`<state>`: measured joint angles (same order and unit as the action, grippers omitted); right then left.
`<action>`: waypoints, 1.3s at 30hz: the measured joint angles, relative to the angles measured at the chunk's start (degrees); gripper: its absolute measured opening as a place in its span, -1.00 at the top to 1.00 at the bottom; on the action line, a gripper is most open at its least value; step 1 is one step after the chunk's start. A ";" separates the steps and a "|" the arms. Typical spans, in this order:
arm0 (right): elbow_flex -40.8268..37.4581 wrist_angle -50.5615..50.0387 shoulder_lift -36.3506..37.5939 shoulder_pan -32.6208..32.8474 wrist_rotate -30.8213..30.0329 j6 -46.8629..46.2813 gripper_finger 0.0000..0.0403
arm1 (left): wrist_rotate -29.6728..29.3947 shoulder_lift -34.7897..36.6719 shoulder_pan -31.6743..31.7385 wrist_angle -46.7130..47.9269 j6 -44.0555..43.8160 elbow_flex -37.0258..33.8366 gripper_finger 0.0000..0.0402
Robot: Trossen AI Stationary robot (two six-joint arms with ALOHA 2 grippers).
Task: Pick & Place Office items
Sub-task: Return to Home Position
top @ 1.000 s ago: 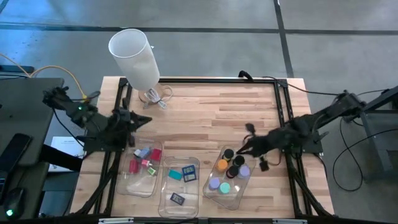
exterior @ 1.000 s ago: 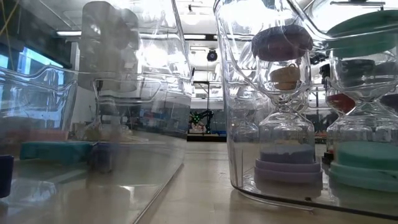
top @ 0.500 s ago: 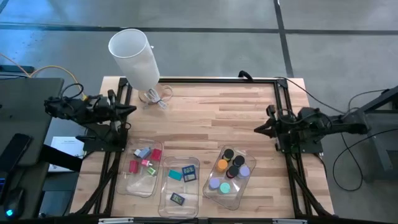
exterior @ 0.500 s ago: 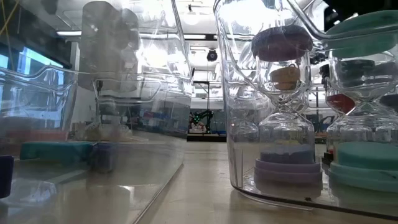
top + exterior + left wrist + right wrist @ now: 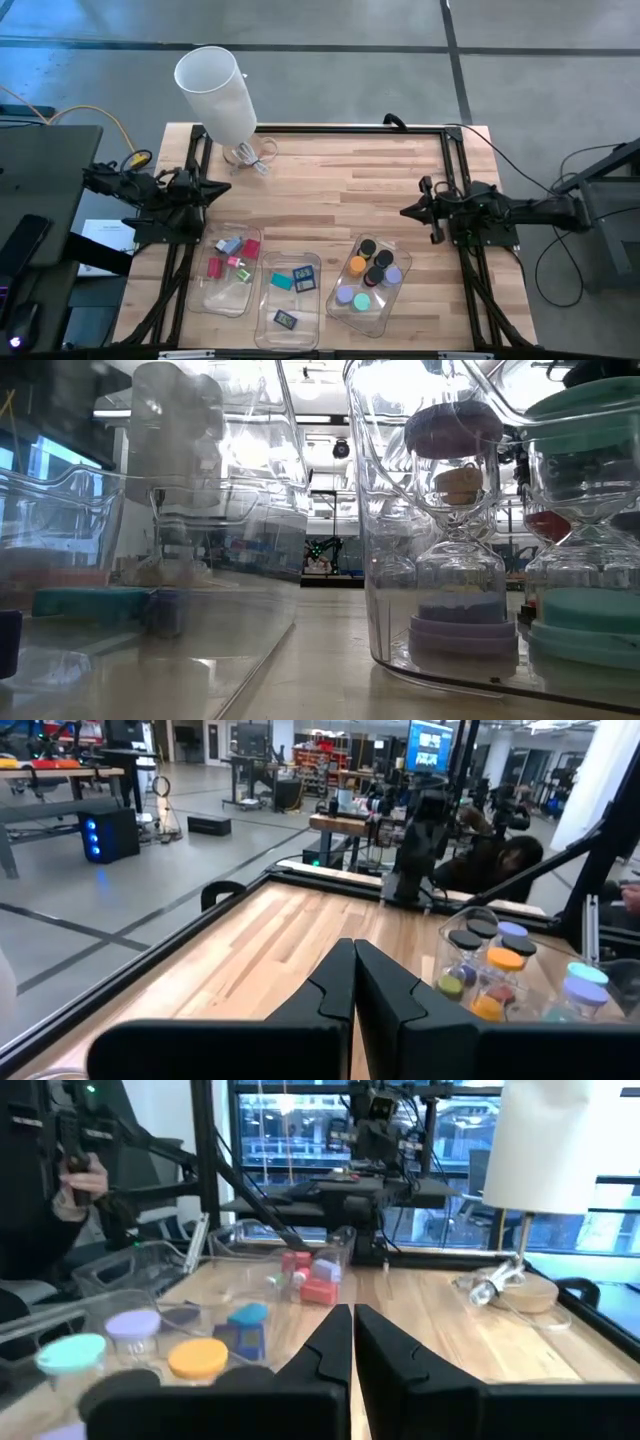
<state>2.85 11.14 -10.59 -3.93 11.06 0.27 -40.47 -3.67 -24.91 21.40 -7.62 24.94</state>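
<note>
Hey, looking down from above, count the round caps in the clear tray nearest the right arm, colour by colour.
Black caps: 3
Purple caps: 2
Orange cap: 1
Teal-green cap: 1
Total: 7

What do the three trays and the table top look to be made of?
The left tray, middle tray and right tray look like clear glossy plastic: the pieces and the wood show through, and the walls catch glare. The table top looks like pale matte wood, probably glued strips, with grain lines.
</note>
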 joint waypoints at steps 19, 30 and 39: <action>-2.38 1.45 0.00 -2.97 0.81 -4.56 0.98 | -0.04 0.99 -0.01 -4.42 -9.89 -6.68 1.00; -2.40 1.02 0.00 -2.97 -5.15 -5.01 0.98 | 0.11 0.99 -0.02 -18.15 -2.27 -16.67 1.00; -2.44 0.98 0.00 -2.97 -5.15 -5.01 0.98 | 5.94 0.94 0.00 -18.99 -1.66 -20.90 1.00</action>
<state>0.40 12.12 -10.59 -6.90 5.91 -4.73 -34.52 -2.73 -24.91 2.42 -9.27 4.04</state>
